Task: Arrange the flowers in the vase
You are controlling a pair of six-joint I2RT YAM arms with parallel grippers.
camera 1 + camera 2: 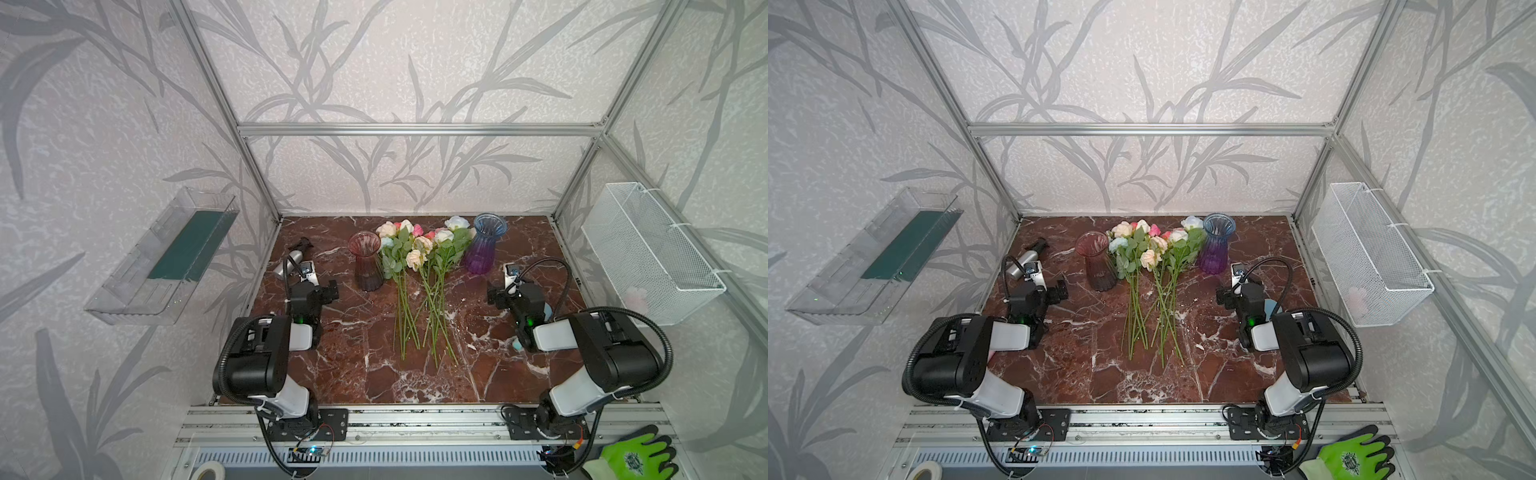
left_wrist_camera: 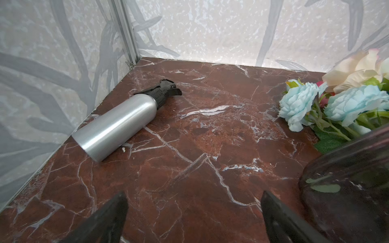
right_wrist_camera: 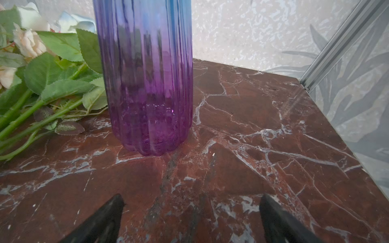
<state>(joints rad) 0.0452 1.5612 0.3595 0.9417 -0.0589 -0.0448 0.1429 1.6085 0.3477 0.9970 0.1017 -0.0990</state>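
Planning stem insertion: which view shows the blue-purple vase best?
Both top views: the blue-purple vase stands upright, whole, with its open mouth visible. The right wrist view shows only its ribbed body and base up close, top cropped. The left wrist view does not show it.

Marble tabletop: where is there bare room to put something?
Bare: the front strip of brown marble tabletop, nearer than the green flower stems; between the silver spray bottle and dark red glass vase; right of the blue-purple glass vase. Crowded: between the vases.

Red-brown marble table [image 1: 357, 374] (white veins), purple-blue vase [image 1: 482, 249], silver bottle [image 2: 117, 124].
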